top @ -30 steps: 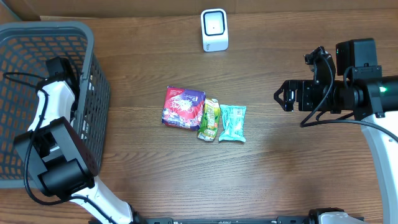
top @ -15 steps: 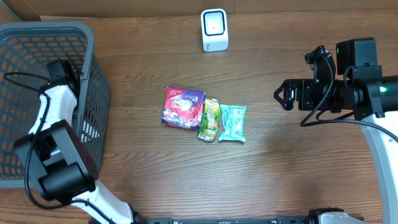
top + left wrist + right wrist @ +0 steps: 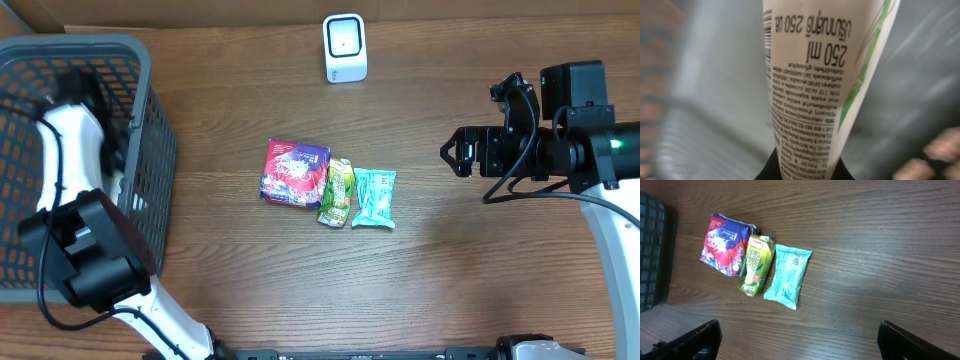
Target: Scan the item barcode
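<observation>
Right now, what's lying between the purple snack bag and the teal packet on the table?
A green and yellow drink pouch lies between the purple snack bag and the teal packet; the overhead view shows it.

Basket on my left, three packets mid-table, scanner behind them.

The basket [image 3: 150,120] stands on the left end of the table [image 3: 480,290]. My left arm reaches in over its rim, and my left gripper [image 3: 805,172] has a tube [image 3: 820,90] pinched between its fingers, the tube pointing out ahead of the wrist. Mid-table lies a row of three: snack bag [image 3: 294,172] leftmost, drink carton [image 3: 337,191] touching its right side, wrapped packet [image 3: 374,197] just beside that. The barcode scanner [image 3: 345,47] stands behind the row, near the far edge. My right gripper [image 3: 452,155] hangs right of the row, well apart, fingers spread.
</observation>
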Robot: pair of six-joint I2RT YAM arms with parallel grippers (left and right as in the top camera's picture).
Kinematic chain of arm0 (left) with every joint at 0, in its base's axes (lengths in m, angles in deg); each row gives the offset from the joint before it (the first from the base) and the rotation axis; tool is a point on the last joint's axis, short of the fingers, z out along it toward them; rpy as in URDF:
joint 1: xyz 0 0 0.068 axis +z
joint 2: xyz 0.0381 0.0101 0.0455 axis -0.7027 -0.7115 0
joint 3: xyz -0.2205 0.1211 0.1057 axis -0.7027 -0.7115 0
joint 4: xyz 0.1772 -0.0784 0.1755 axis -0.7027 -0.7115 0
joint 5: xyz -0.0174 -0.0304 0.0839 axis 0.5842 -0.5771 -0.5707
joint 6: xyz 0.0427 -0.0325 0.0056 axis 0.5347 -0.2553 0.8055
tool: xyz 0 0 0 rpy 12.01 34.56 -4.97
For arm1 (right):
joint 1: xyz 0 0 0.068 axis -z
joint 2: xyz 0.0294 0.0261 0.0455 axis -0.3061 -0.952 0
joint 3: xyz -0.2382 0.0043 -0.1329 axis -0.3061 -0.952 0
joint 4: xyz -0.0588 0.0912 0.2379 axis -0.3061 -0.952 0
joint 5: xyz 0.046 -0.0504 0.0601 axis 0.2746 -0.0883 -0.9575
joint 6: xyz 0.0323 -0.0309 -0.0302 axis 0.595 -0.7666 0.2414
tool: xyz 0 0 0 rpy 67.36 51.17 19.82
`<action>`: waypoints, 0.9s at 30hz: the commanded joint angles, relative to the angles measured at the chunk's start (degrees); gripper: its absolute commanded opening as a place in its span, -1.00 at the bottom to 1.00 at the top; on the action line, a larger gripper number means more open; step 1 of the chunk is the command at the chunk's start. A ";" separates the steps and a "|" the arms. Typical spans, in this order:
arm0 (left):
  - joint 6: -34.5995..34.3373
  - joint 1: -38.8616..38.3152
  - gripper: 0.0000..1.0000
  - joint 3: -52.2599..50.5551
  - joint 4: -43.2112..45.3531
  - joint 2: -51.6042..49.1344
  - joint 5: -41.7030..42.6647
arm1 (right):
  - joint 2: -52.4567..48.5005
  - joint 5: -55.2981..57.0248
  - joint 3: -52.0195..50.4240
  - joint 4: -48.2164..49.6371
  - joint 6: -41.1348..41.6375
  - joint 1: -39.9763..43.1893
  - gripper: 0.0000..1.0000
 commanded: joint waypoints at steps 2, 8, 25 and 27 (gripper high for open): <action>-1.27 -0.04 -0.92 25.83 -8.20 2.23 0.70 | -0.07 0.07 -0.28 0.31 -0.44 -0.26 1.00; -2.38 -0.24 -0.92 53.77 -20.31 2.25 10.80 | -0.07 0.07 -0.28 0.37 -0.44 -0.26 1.00; -11.19 -34.91 -0.92 57.07 -31.08 2.10 10.84 | -0.07 0.09 -0.26 2.45 2.51 0.63 0.89; -13.14 -37.92 -0.92 51.21 -30.01 1.75 10.73 | -0.04 0.09 0.24 3.69 4.28 2.12 0.89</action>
